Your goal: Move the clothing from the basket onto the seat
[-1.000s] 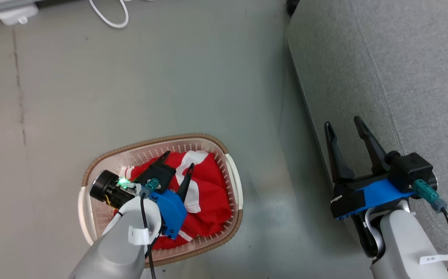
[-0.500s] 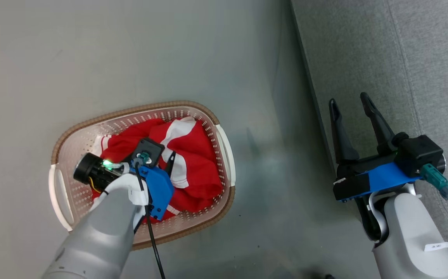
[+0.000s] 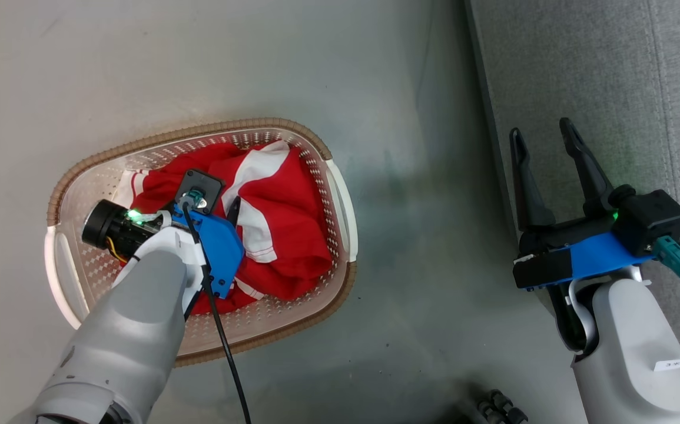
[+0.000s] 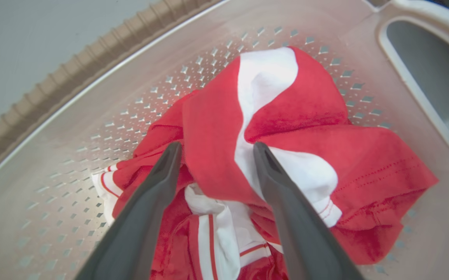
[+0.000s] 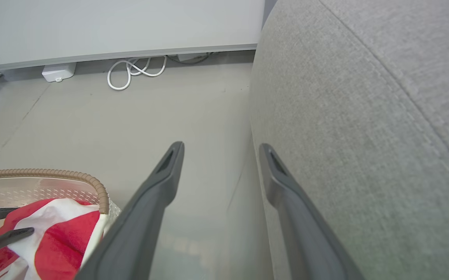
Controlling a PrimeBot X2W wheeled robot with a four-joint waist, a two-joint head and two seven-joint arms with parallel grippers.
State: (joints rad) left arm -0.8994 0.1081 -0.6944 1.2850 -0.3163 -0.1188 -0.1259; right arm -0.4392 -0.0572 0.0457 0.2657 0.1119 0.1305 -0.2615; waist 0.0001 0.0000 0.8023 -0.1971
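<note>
The cream basket (image 3: 198,131) with a brown rim stands on the floor left of the grey seat (image 3: 599,70). Crumpled red and white clothing (image 3: 292,235) lies inside it. My left gripper (image 3: 225,206) points down into the basket, mostly hidden under its own wrist. In the left wrist view this gripper (image 4: 217,149) is open, its fingertips straddling a raised red fold of the clothing (image 4: 306,105) with the perforated basket wall (image 4: 92,116) behind. My right gripper (image 3: 541,131) hangs open and empty over the seat's left edge. The right wrist view shows that gripper (image 5: 221,147) beside the seat (image 5: 364,116).
Bare grey floor separates basket and seat. A coiled white cable (image 5: 131,74) and a small white box (image 5: 58,72) lie by the far wall. The basket rim (image 5: 92,182) and clothing (image 5: 65,229) show low on the left. A dark ribbed part (image 3: 496,406) sits at the bottom edge.
The head camera has shifted. My left gripper has tipped downward and sunk into the basket onto the clothing, still open. The right gripper has moved lower by the seat edge.
</note>
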